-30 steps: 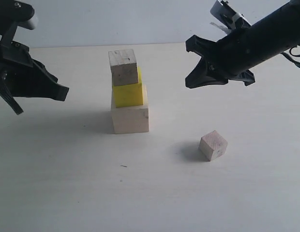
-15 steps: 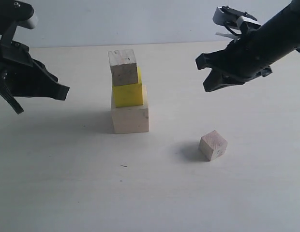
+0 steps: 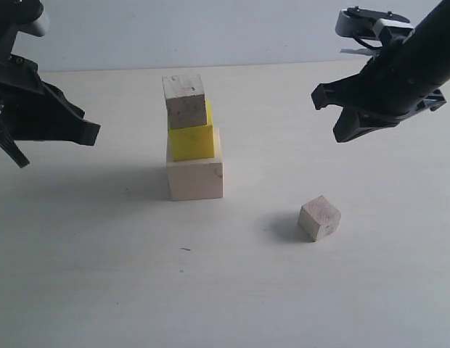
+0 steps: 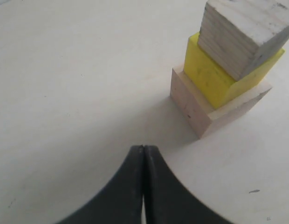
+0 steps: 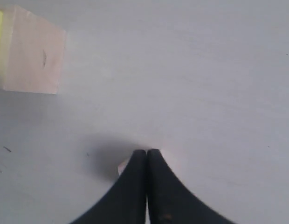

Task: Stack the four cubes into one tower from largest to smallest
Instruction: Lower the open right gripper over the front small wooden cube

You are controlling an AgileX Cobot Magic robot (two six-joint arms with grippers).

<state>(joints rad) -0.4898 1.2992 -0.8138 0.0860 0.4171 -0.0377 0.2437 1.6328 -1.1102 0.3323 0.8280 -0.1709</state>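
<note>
Item: loose small wooden cube, on the table right of the three-cube stack; judged light, rigid, dry-grained, best pinched across two opposite flat faces; left gripper and right gripper both closed, empty, raised

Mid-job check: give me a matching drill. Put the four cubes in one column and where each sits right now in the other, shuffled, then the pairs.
1. large pale cube
2. yellow cube
3. stacked small wooden cube
4. loose small wooden cube

A. alone on the table, apart from the others
B. highest, on top of another cube
C. lowest, carrying the others
D. sandwiched between two cubes

Pairs: 1-C, 2-D, 3-B, 4-A
</note>
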